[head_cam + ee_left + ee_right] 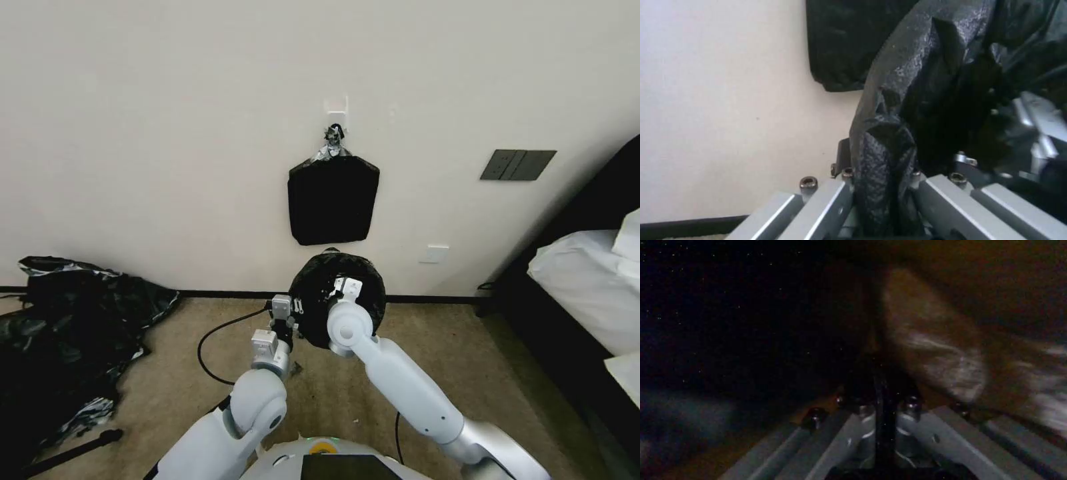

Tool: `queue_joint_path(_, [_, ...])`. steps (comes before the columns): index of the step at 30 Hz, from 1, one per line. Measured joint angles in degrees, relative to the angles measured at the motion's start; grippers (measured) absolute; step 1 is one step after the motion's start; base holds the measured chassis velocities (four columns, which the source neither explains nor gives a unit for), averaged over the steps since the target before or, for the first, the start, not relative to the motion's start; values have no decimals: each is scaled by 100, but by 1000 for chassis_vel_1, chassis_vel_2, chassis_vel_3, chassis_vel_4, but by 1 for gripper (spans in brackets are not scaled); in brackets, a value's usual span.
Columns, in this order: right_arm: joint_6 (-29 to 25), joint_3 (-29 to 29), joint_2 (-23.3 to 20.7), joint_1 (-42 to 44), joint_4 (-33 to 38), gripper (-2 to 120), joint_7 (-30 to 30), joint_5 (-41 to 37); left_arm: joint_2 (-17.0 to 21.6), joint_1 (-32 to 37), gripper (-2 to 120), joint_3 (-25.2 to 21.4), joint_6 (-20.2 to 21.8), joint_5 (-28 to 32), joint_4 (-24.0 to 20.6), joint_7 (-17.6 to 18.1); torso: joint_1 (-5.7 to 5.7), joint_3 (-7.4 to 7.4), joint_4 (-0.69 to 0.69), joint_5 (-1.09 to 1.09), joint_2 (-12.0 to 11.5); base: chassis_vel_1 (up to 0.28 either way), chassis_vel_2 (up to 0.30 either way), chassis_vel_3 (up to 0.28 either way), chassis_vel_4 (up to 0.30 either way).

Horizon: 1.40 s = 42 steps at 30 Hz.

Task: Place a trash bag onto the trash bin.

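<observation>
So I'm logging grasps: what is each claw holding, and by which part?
Both hold the trash bag: left claw pinches its edge, right claw a fold.

Beige carpet floor point(333, 393) carries crumpled black plastic sheeting point(60, 333) and a cable point(213, 340).

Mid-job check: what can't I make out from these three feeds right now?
- Trash bin: head view, covered by the trash bag and both arms.
- Right gripper: right wrist view, dark inside the bag; the plastic looks pinched edge-on between its fingers.
- Left gripper: left wrist view, shut on a bag fold; fingertips hidden by plastic.
- Bag's far rim: head view, behind the bag itself.
</observation>
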<state>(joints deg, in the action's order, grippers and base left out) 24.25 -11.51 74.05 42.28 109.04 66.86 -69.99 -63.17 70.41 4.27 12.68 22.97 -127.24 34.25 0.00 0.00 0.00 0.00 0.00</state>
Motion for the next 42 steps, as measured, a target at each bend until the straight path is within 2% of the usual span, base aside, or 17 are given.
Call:
queue_joint_path(12, [-57,52,5,-14,-245,0,22,13,-9,121,1,-21,-85,-130,-101,-131,0,0,0,0,0,0,0,0,0])
queue_joint_path(28, [-87,95,12,-49,-329,0,23,34,-57,166,1,0,-122,18,-157,-268,0,0,0,0,0,0,0,0,0])
queue_joint_path(36, [-71,11,-280,50,268,0,23,-146,-91,42,1,-173,-48,287,55,-215,0,-1,0,0,0,0,0,0,0])
queue_joint_path(42, [-33,-116,-619,182,1039,0,15,-339,-230,-137,1,-311,53,821,407,-14,0,-1,1,0,0,0,0,0,0])
